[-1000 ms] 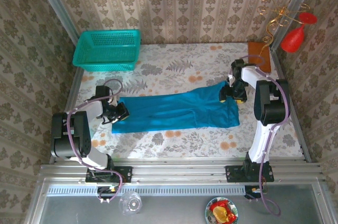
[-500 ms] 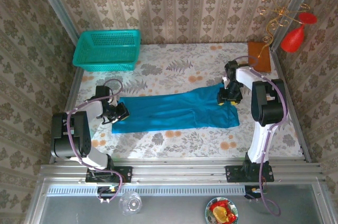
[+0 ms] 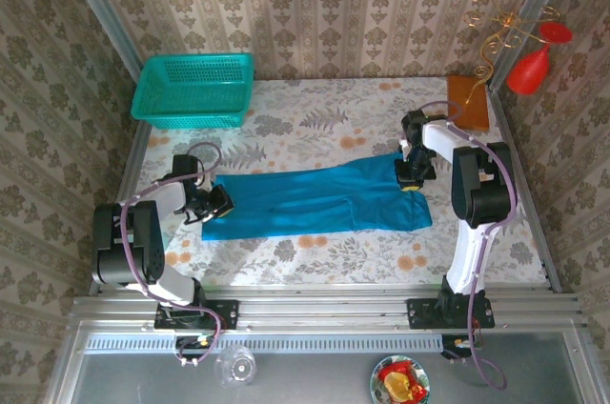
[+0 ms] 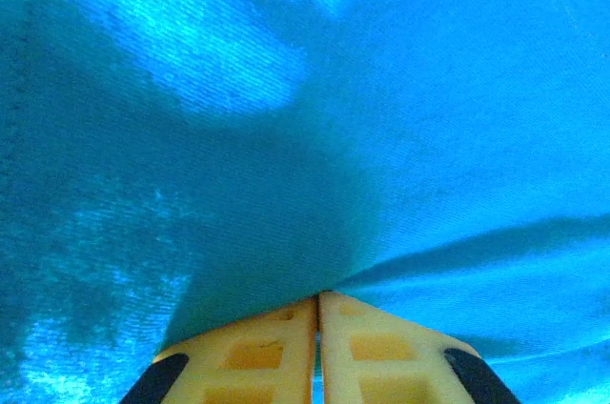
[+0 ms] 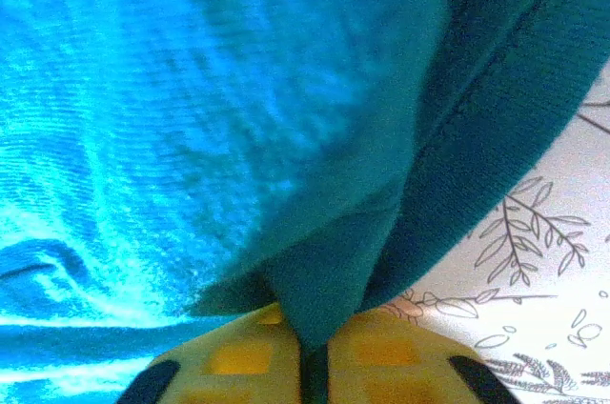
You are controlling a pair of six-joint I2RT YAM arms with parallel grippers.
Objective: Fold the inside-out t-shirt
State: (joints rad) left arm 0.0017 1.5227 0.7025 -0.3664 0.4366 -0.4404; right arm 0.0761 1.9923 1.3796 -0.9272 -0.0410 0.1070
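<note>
1 teal-blue t-shirt (image 3: 315,199) lies folded into a long flat strip.

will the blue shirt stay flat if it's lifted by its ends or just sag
Probably sags: the shirt lies limp and flat, and its cloth bunches into soft folds where the right tool pinches it. Likely light, since the thin fabric also creases at the left tool. Pushed, it would likely wrinkle rather than slide whole.

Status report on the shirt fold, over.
Left gripper shut on t-shirt, left end. Right gripper shut on the middle of its right end. Basket far left, clear of cloth.
</note>
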